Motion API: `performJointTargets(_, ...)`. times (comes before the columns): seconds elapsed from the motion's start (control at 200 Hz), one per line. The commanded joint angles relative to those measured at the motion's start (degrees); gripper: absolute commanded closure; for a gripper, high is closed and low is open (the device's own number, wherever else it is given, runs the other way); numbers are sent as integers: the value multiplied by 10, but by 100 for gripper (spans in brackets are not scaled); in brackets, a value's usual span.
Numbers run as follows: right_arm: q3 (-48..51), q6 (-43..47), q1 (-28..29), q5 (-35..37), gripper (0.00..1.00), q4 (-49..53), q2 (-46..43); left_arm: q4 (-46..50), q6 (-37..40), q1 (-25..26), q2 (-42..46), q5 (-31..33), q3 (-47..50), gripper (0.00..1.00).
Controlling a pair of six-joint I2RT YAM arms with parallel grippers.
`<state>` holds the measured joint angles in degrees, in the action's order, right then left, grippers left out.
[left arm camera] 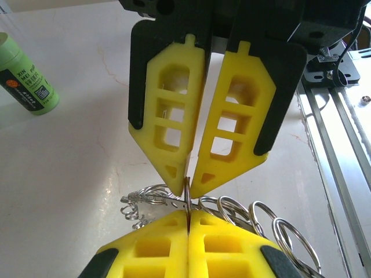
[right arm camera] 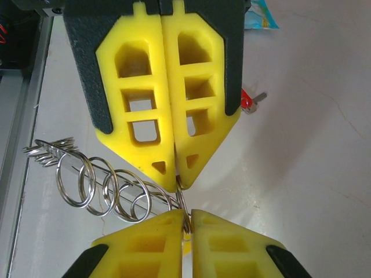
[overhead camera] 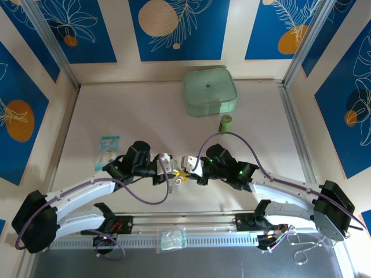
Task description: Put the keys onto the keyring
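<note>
My left gripper (overhead camera: 173,169) (left arm camera: 189,217) and right gripper (overhead camera: 188,165) (right arm camera: 188,217) meet tip to tip low over the table's near middle. The left is shut on, and the right slightly open around, the same thin silvery ring of the keyring (left arm camera: 232,211) (right arm camera: 104,185), and the rest of its wire loops trail to one side. In the left wrist view the right gripper (left arm camera: 187,188) stands slightly open around the ring. In the right wrist view the left gripper (right arm camera: 177,182) pinches the ring from above. The red-headed key (right arm camera: 248,102) lies loose on the table beyond. A sliver of yellow shows between my right fingers, and I cannot tell what it is.
A pale green square case (overhead camera: 210,91) sits at the back, with a green cylinder (overhead camera: 225,122) (left arm camera: 26,78) in front of it. A blue-and-white packet (overhead camera: 108,148) lies at the left. A clear bag (overhead camera: 172,238) rests on the metal rail (left arm camera: 336,127) by the arm bases.
</note>
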<state>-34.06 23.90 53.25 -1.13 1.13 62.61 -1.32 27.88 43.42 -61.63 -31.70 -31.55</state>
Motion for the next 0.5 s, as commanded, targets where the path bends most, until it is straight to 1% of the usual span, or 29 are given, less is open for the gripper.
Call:
performJointTargets(0.0, -4, 15, 4, 13, 88, 12, -4, -16, -5, 5, 10, -27, -9, 100)
performJointTargets(0.125, -6, 12, 3, -1, 89, 6, -3, -21, -8, 5, 10, -35, -9, 100)
performJointTargets(0.185, -7, 8, 4, -15, 92, -1, 2, -24, -10, 5, 9, -36, -7, 100)
performJointTargets(0.235, -9, 6, 4, -25, 100, -8, 6, -25, -12, 5, 9, -35, -7, 100)
performJointTargets(0.33, -7, 3, 3, -38, 100, -19, 6, -24, -16, 5, 8, -25, -5, 100)
performJointTargets(0.385, -6, 0, 1, -47, 100, -25, 6, -22, -17, 5, 6, -18, -4, 83)
performJointTargets(0.405, -5, -2, 1, -49, 100, -26, 7, -22, -16, 5, 5, -15, -3, 79)
performJointTargets(0.495, -3, -7, 1, -61, 100, -37, 7, -14, -11, 5, -4, -14, -5, 77)
